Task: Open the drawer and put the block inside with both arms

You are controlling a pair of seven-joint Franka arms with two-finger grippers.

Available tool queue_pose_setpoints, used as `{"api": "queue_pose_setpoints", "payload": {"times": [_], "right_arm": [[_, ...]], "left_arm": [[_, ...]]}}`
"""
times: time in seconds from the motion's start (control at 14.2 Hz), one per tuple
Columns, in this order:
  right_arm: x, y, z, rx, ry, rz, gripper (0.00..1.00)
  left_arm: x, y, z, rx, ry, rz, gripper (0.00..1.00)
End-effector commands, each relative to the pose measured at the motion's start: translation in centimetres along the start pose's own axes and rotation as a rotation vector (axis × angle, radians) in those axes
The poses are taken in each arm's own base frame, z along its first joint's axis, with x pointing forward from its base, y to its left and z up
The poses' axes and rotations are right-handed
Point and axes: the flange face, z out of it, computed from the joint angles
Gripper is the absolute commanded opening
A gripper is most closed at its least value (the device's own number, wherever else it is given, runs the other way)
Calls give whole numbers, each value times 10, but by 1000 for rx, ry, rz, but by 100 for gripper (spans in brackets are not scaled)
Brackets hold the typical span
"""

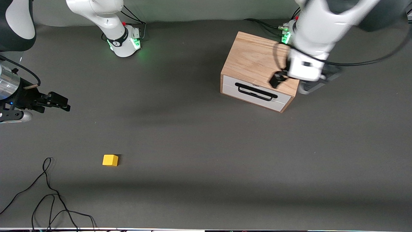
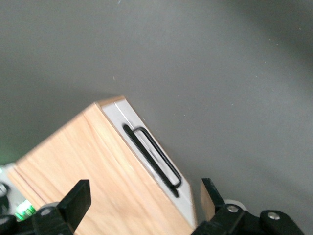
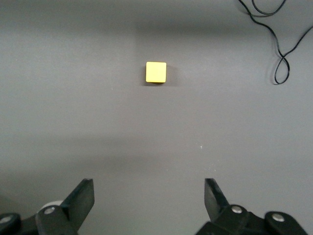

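In the front view, the left gripper hangs over the one oak box, partly hiding its top; the drawer is shut. The right gripper, cut off at the edge, hovers over bare table, the single yellow block apart from it. The left wrist view shows spread fingers above the black bar handle. The right wrist view shows fingers wide, empty, the block ahead, one cable nearby.

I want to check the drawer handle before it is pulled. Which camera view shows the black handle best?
The left wrist view: the handle fills the middle, close up, on the shut drawer. The front view shows it smaller, with the left gripper over the box beside it. The right wrist view does not show it.
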Motion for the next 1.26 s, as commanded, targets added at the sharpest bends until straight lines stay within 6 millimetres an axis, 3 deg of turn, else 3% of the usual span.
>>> {"api": "queue_pose_setpoints", "payload": {"times": [0.0, 0.07, 0.35, 0.42, 0.7, 0.98, 1.19], "right_arm": [[-1, 3, -6, -2, 21, 24, 100], [1, 2, -14, -3, 36, 24, 100], [19, 9, 5, 7, 6, 44, 100], [21, 8, 0, 7, 17, 42, 100], [24, 7, 4, 9, 12, 40, 100], [28, -2, -7, 58, 44, 36, 100], [33, -4, -2, 59, 44, 30, 100]], "left_arm": [[-23, 44, 15, 15, -4, -232, 100], [-26, 53, 22, 24, -13, -286, 100], [-20, 60, 42, 62, -29, -428, 100], [-15, 60, 50, 75, -31, -438, 100], [5, 73, 108, 120, -47, -445, 100], [3, 76, 157, 100, -39, -435, 100], [-1, 75, 195, 122, -53, -430, 100]]}}
